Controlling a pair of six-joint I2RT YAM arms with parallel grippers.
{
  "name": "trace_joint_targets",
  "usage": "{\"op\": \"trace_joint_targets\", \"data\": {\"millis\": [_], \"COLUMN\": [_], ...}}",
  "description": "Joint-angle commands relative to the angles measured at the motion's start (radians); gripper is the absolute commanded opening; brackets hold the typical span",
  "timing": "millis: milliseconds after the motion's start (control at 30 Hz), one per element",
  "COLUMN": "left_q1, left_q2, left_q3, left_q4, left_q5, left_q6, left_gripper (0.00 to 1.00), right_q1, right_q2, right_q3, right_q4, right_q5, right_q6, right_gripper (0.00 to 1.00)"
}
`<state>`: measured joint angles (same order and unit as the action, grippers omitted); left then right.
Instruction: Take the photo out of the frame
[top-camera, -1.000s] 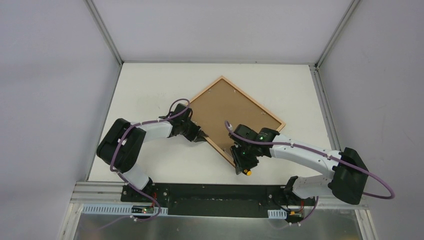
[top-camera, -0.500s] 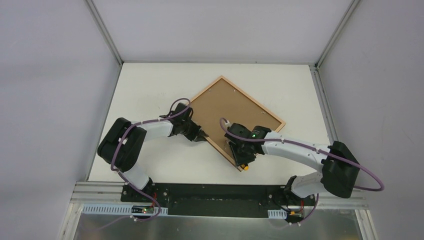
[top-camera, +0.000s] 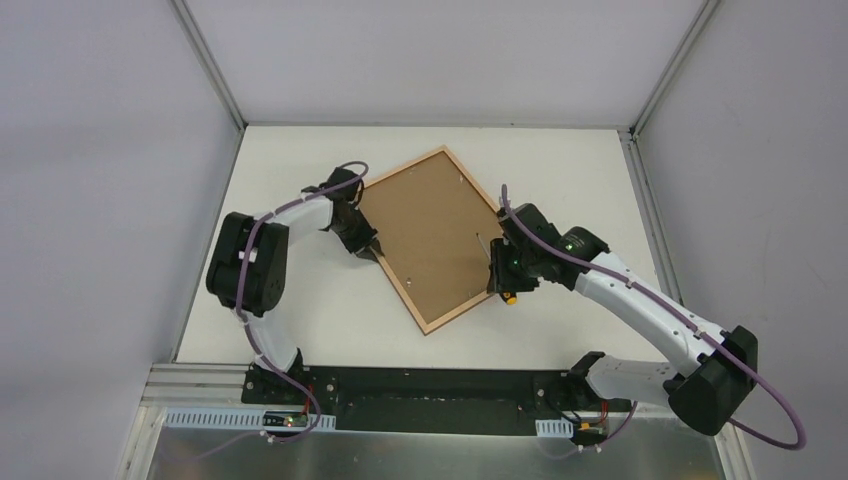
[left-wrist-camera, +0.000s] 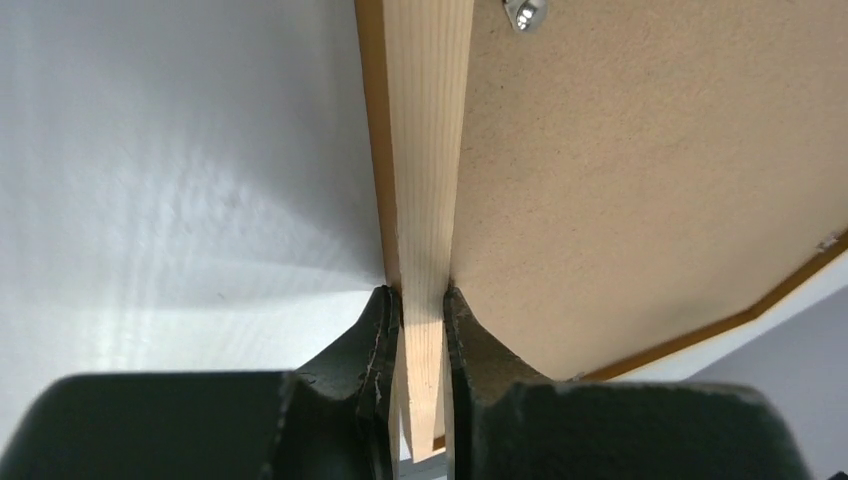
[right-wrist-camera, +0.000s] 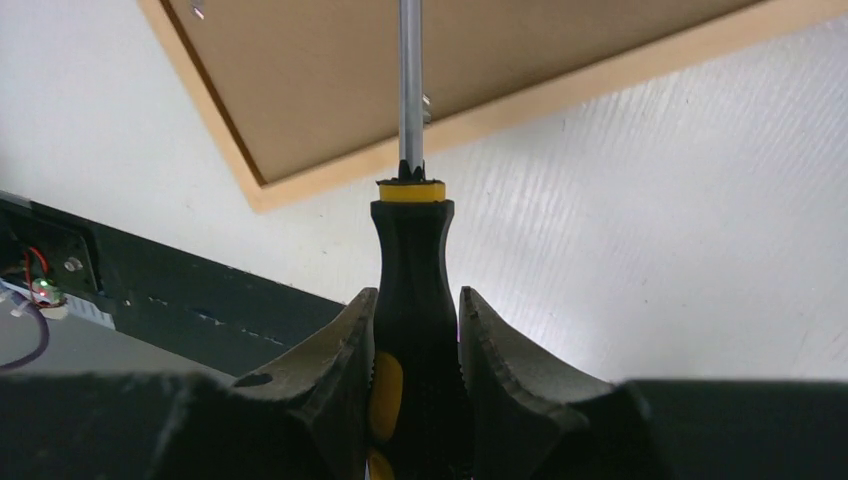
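Observation:
The frame lies back-up on the white table, with its corkboard-brown back showing. The photo is hidden under it. My left gripper is shut on the frame's left wooden rail, one jaw on each side of the rail, and the left gripper shows this close up. My right gripper is shut on a black-and-yellow screwdriver at the frame's right edge. The right gripper holds the handle. The steel shaft points over the frame's back.
A small metal clip with a screw sits on the back near the left rail. The black base strip runs along the near table edge. Grey walls and metal posts enclose the table.
The frame has turned clockwise on the table. My left gripper moved up and left with its rail. My right gripper moved with the screwdriver from the near corner to the right edge.

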<state>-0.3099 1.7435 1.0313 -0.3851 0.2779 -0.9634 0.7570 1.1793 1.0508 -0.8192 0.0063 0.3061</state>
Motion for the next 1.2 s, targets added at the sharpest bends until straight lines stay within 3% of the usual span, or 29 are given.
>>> {"op": "trace_joint_targets", "data": {"millis": [0,100,233,367,567,767,900,1067,1167], "left_q1": [0.041,0.042,0.039,-0.007,-0.123,-0.243,-0.303,-0.331,-0.331], "left_q2": [0.136,0.174,0.091,-0.045,-0.201,-0.273,-0.253,-0.208,-0.169], "left_q3": [0.218,0.314,0.303,0.214,0.016,-0.169,-0.203,-0.200,-0.199], "left_q4": [-0.254,-0.344,-0.347,-0.312,-0.200,-0.038,0.004,0.013,0.014], "left_q5": [-0.074,-0.105,-0.083,-0.068,-0.064,-0.116,-0.130,-0.154,-0.142], "left_q6": [0.369,0.428,0.345,0.216,-0.036,-0.289,-0.317,-0.262,-0.215], "left_gripper": [0.03,0.31,0.61,0.70,0.74,0.69,0.67,0.55,0.38], "right_q1": [-0.029,-0.031,-0.030,-0.031,-0.031,-0.031,-0.031,-0.031,-0.030], "right_q2": [-0.030,-0.025,-0.011,-0.001,0.020,0.019,0.013,0.004,-0.001], "right_q3": [-0.017,-0.017,-0.019,-0.029,-0.017,-0.026,-0.034,-0.045,-0.049], "right_q4": [-0.067,-0.066,-0.063,-0.048,-0.036,-0.036,-0.032,-0.030,-0.033], "right_q5": [-0.069,-0.092,-0.108,-0.118,-0.127,-0.134,-0.142,-0.148,-0.148], "right_q6": [-0.039,-0.037,-0.030,-0.029,-0.034,-0.040,-0.038,-0.039,-0.041], "right_gripper": [0.00,0.00,0.00,0.00,0.00,0.00,0.00,0.00,0.00]}}
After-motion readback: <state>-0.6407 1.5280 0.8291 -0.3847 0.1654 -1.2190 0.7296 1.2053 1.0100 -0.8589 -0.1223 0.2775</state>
